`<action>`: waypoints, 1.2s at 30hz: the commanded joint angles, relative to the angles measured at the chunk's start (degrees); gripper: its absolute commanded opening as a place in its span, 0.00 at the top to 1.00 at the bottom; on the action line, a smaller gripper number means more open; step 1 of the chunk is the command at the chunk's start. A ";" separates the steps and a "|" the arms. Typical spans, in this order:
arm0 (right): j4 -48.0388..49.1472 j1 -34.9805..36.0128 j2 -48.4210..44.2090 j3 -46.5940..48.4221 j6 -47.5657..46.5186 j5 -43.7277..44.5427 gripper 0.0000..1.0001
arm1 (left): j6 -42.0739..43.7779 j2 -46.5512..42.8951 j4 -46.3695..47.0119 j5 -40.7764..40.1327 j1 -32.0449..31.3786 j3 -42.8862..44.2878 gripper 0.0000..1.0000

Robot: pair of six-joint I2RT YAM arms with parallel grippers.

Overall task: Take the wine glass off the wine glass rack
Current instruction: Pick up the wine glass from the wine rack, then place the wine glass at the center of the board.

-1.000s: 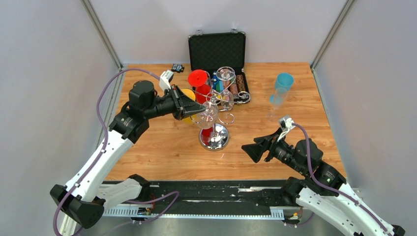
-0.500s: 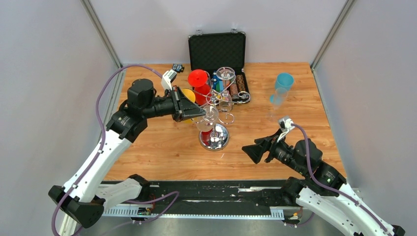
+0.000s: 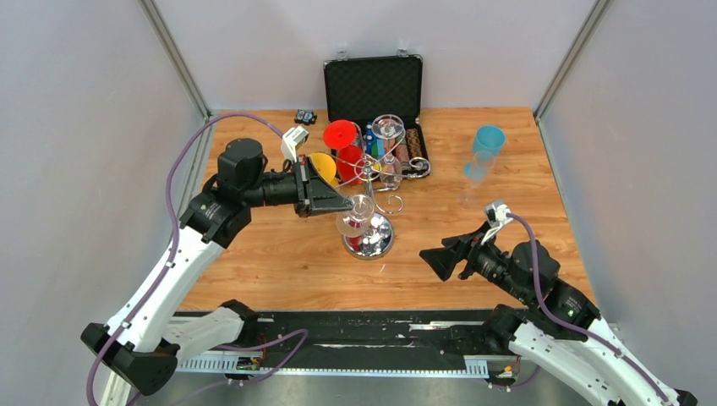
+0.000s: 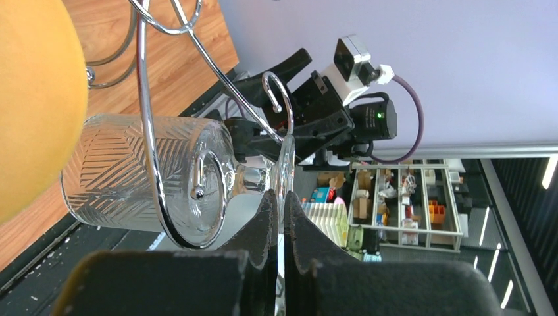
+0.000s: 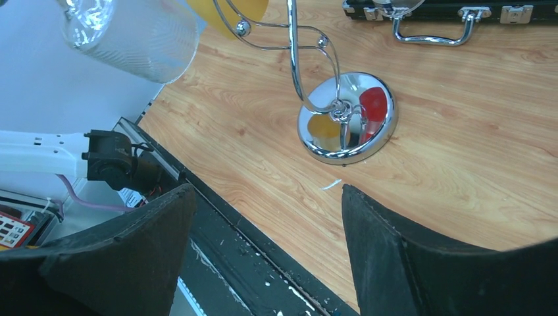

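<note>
The wine glass rack (image 3: pixel 369 238) is a chrome stand with a round mirrored base, and it also shows in the right wrist view (image 5: pixel 347 118). My left gripper (image 3: pixel 345 205) is shut on the foot of a clear ribbed wine glass (image 3: pixel 355 215) and holds it hanging upside down at the near side of the rack. In the left wrist view, my left gripper (image 4: pixel 281 205) pinches the thin foot, the bowl (image 4: pixel 125 178) lies to the left, and a curled wire arm (image 4: pixel 149 131) crosses in front of it. My right gripper (image 3: pixel 438 257) is open and empty, low, right of the base.
Red (image 3: pixel 341 135), yellow (image 3: pixel 322 166) and clear (image 3: pixel 388 127) glasses hang on the rack's far arms. An open black chip case (image 3: pixel 373 85) stands behind it. A blue-footed glass (image 3: pixel 486 144) stands at the far right. The table's near edge (image 5: pixel 217 217) lies under my right gripper.
My left gripper has drawn the clear glass toward the near side, out along the wire arm. The right arm has hardly moved.
</note>
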 commanded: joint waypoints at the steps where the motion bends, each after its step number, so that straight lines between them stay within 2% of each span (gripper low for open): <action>1: -0.67 -0.07 -0.64 2.57 -0.12 2.28 0.20 | 2.05 -3.36 4.77 4.30 -0.32 0.33 1.00; 17: -3.92 -0.10 2.02 8.21 -2.41 0.95 0.14 | 8.10 -10.63 1.95 8.27 -0.32 -5.64 1.00; 27: -8.19 -0.12 6.29 13.86 -2.72 -6.19 0.20 | 19.59 -15.79 -7.09 6.45 -0.32 -4.97 1.00; 32: -13.09 -0.11 13.75 21.74 -1.91 -14.11 0.20 | 23.96 -18.84 -7.83 2.87 -0.32 -5.86 1.00; 36: -14.04 -0.12 17.81 25.78 0.20 -16.56 0.22 | 27.23 -20.68 -7.09 1.39 -0.24 -5.74 1.00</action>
